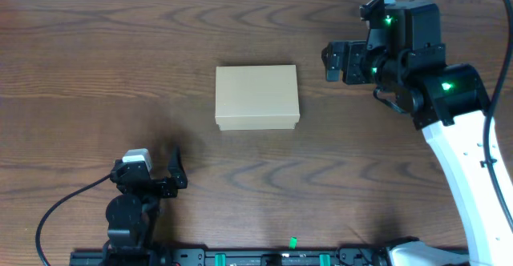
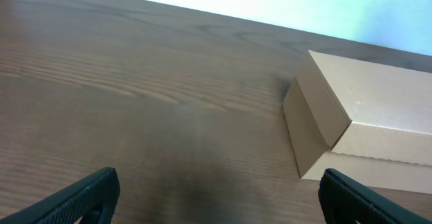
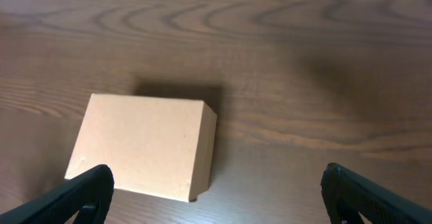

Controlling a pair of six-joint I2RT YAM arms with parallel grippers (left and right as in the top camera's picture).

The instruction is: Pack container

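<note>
Mid-table [image 1: 96, 74]: container [image 1: 256, 98] apart from both | left gripper [image 2: 216, 193] wide, empty | right gripper [image 3: 216, 191] wide, empty, apparently nearer

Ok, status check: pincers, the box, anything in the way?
Left pincer open, empty. Right pincer open, empty. Box closed, untouched. No obstruction in view.
</note>
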